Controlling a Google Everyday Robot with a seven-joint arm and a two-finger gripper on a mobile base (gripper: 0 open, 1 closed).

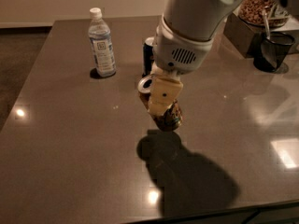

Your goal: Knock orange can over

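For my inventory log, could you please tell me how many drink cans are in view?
2. The orange can is tilted at the gripper, near the middle; the dark can stands farther back, partly hidden by the arm. The arm may hide others.

Items counted on the bench:

- Drink cans: two. One orange can, tilted, near the middle; one dark blue can behind it, partly hidden by the arm.
- Clear plastic bottles: one, white cap, upright at the far left.
- Dark mesh cups: one, far right corner.
- Containers of brownish contents: one, far right; contents not identifiable.
- Robot arms: one, carrying one gripper, positioned against the orange can's near side.
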